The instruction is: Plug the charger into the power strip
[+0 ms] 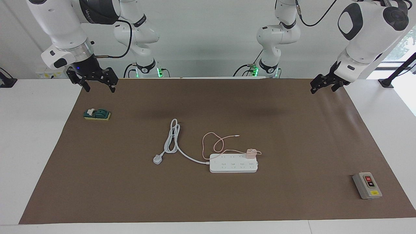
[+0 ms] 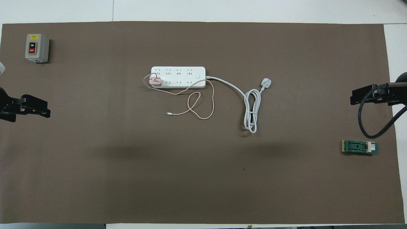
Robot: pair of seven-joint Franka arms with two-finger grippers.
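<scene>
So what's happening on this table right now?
Nothing is being handled at this moment. The pink charger sits on the end of the white power strip in the middle of the brown mat, apparently plugged in. The left hand hangs over the middle of the mat's edge at its own end, and the right hand, open, hangs over the middle of the edge at the other end. Neither holds anything.
</scene>
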